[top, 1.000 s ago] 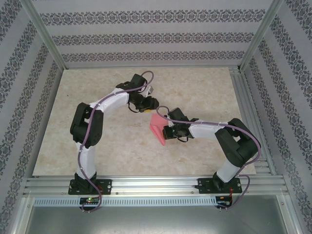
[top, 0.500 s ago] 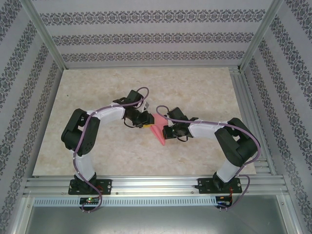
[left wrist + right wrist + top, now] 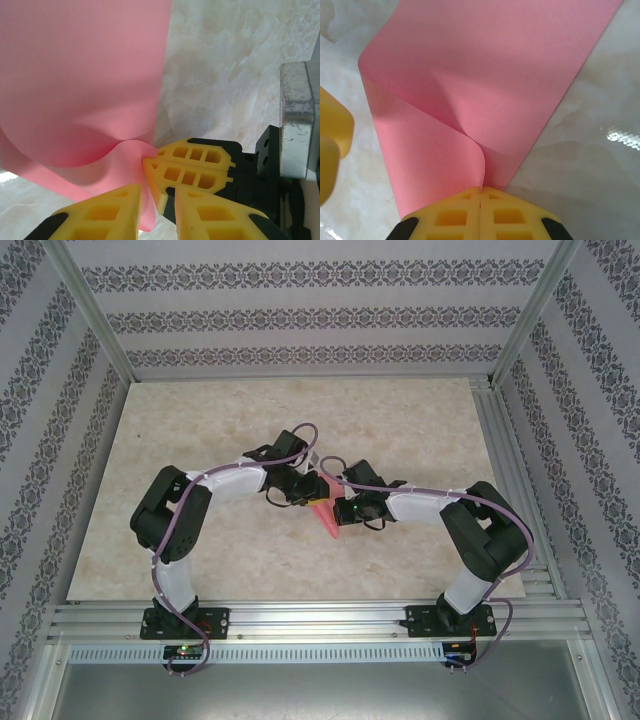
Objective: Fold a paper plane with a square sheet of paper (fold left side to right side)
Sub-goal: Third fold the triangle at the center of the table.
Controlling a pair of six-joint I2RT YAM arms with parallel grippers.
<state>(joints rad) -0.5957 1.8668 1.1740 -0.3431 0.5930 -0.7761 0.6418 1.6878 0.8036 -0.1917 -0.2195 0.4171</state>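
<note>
Two grippers meet at the curled, thin pink-red square sheet of paper (image 3: 485,75) on the marbled table (image 3: 400,420). The right gripper (image 3: 480,192) pinches its edge. The left gripper (image 3: 157,195) has just moved in, jaws narrowed astride the sheet, likely to begin the fold.

Obstruction at mid-desk: left pincer (image 3: 310,490) and right pincer (image 3: 338,508) stand tip to tip, with the curled square sheet of paper (image 3: 325,520) between them. The desk (image 3: 400,420) is open behind and to both sides. Frame posts (image 3: 90,310) and patterned walls (image 3: 300,315) bound it.
</note>
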